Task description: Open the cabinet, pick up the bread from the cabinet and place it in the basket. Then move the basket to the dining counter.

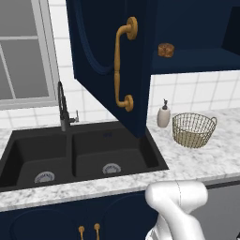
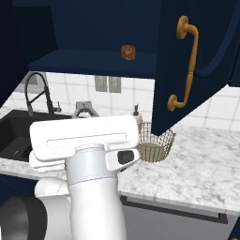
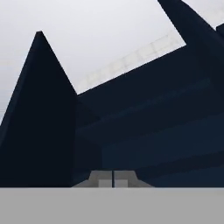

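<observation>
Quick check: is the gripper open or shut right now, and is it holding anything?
Gripper: shut, fingers pressed together with nothing between them, facing the open cabinet.

even, flat rendered light; soft shadows; hand view coarse and blurry.
</observation>
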You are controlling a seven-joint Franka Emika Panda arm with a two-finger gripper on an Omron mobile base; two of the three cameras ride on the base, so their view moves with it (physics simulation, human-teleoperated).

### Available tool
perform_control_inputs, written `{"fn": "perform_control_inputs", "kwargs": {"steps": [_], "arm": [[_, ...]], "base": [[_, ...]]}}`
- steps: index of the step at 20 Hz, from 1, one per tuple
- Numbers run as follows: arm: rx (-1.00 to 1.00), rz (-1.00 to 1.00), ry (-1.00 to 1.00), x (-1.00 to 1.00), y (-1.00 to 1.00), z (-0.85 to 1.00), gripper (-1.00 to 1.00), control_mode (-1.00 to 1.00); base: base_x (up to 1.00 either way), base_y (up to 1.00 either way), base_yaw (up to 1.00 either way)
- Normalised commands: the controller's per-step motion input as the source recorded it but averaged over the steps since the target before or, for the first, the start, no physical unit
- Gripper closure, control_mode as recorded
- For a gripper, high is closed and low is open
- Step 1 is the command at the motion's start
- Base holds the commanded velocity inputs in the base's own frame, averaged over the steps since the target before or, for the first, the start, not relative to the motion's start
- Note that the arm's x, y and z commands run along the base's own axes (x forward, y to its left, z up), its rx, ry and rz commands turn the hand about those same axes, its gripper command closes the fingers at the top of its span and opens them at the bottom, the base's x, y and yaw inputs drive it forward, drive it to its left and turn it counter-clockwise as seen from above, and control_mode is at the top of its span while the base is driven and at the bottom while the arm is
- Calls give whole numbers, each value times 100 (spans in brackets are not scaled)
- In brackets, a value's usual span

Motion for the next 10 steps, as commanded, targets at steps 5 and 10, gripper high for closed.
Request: {"fn": "perform_control_inputs", "kwargs": {"steps": [5,10], "arm": [[-49,-5,7,32,100,11,100,-100],[-31,-21,37,77,100,0,100,-100]], "base": [[0,0,0],[0,0,0]]}}
